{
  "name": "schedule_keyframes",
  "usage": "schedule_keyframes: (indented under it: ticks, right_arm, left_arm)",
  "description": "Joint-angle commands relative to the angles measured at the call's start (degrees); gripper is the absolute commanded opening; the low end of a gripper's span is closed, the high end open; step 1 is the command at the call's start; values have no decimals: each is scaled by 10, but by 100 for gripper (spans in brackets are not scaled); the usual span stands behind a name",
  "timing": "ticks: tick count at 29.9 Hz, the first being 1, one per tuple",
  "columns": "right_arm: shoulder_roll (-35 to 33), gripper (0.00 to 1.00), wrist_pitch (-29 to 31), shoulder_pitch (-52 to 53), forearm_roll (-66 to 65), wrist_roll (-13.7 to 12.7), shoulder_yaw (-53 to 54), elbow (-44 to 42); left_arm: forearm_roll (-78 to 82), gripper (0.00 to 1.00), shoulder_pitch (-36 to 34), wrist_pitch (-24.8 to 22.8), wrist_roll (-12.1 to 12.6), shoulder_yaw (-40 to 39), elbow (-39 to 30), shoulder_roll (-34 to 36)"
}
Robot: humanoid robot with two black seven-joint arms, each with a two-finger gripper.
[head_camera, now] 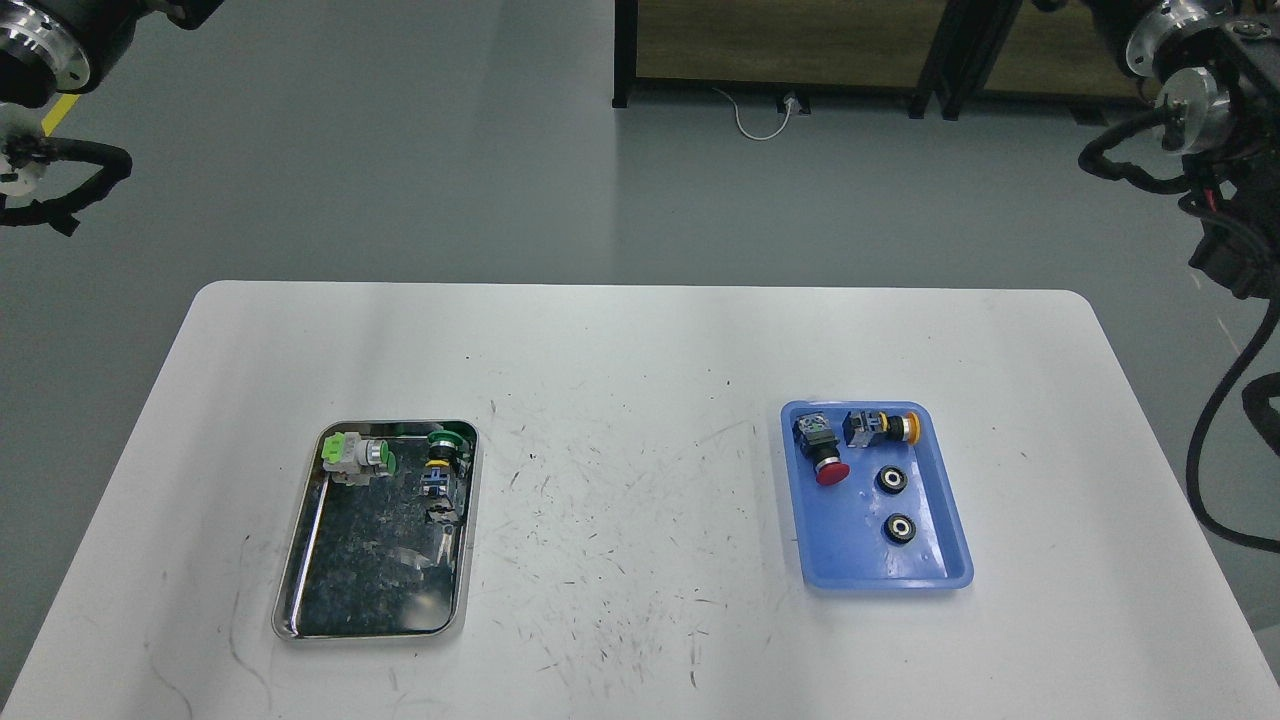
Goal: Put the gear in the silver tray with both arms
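The silver tray [296, 560] lies on the left half of the white table, holding a light green switch [356, 457] and a dark green push button [447, 452] at its far end. Two small black gears with white centres [891, 481] [900, 529] lie in the blue plastic tray [938, 575] on the right. My left arm [40, 50] is raised at the top left corner, showing only its silver wrist ring and cables. My right arm [1190, 95] is raised at the top right; its dark end [1235, 255] is too indistinct to make out fingers. Both arms are far above and away from the trays.
The blue tray also holds a red push button [825, 455] and a yellow-ringed switch [880, 428]. The table top [640, 420] is scuffed between the trays. Behind the table are grey floor, a dark shelf unit [780, 50] and a white cable [760, 120].
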Motion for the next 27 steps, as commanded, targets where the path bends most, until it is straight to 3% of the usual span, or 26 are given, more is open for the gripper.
schedule_keyframes:
  ticks: [1, 4, 12, 15, 19, 23, 27]
  right_arm:
    - [-2, 100, 4, 4, 1, 0, -7, 1]
    - [-9, 100, 4, 3, 6, 0, 2, 3]
    - [-29, 100, 35, -14, 30, 8, 4, 4]
    - [-28, 99, 59, -29, 32, 24, 12, 8]
    - [-38, 99, 106, -59, 23, 23, 6, 34]
    - [-90, 100, 123, -109, 7, 22, 0, 124]
    - [-139, 100, 134, -165, -44, 19, -5, 238]
  left_arm:
    - [0, 99, 1, 5, 10, 0, 8, 2]
    - [-21, 99, 1, 6, 20, -4, 9, 1]
    - [-115, 99, 21, -5, 14, -82, 13, 40]
    - [-116, 99, 27, -45, 14, -85, 12, 44]
    - [-117, 99, 57, -78, 13, -76, 9, 45]
    - [-100, 99, 100, -112, 11, -68, -25, 67]
    - [-37, 98, 148, -152, -14, -64, -93, 129]
